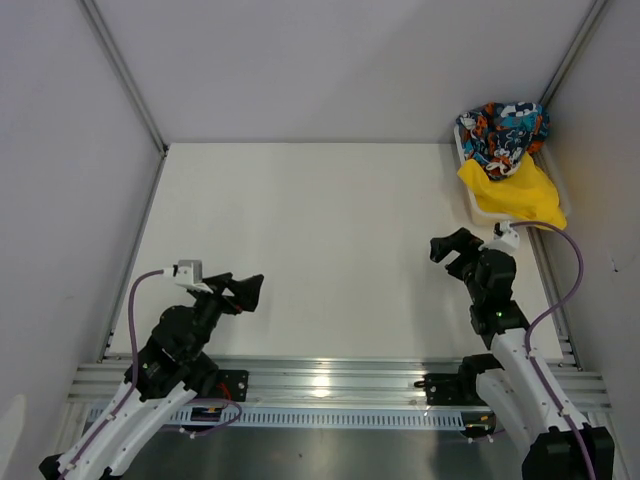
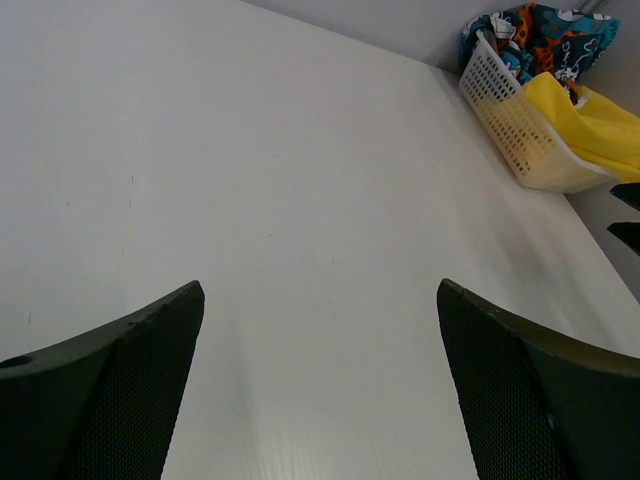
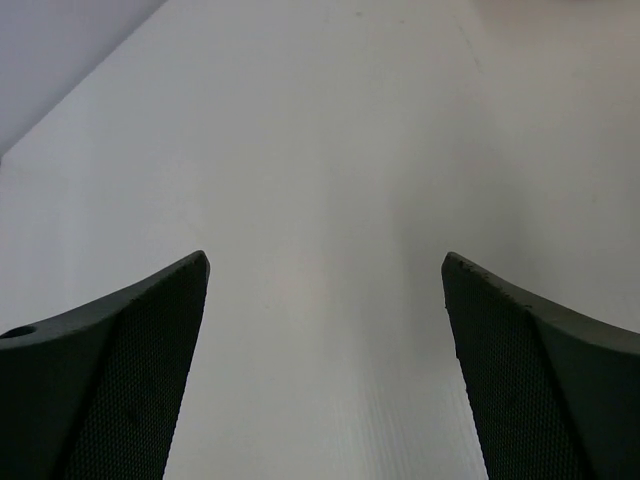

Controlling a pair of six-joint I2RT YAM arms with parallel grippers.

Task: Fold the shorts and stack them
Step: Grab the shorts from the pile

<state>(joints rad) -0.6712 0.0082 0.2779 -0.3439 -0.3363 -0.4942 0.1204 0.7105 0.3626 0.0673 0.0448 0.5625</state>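
At the far right corner of the flat white counter (image 1: 320,250), I find a white plastic mesh basket (image 2: 512,125) set close to the right wall. Both task garments are in it. The soft teal-blue, orange, black and white printed cloth shorts (image 1: 503,135) are heaped at its far end. The plain bright yellow cloth shorts (image 1: 515,188) lie bunched at its near end, touching the printed pair and draping over the basket's rim. Neither pair is folded. The left pincer (image 1: 248,292) hangs over the near left part of the counter, well apart from the basket, jaws spread wide and holding nothing. My left wrist view shows counter surface between its two black fingers (image 2: 120,390). The right pincer (image 1: 455,248) hangs near the basket's near end without touching it, jaws likewise spread wide and holding nothing. Its black fingers (image 3: 110,370) frame counter surface. I note a thin purple cable (image 1: 135,310) looping from the left wrist.
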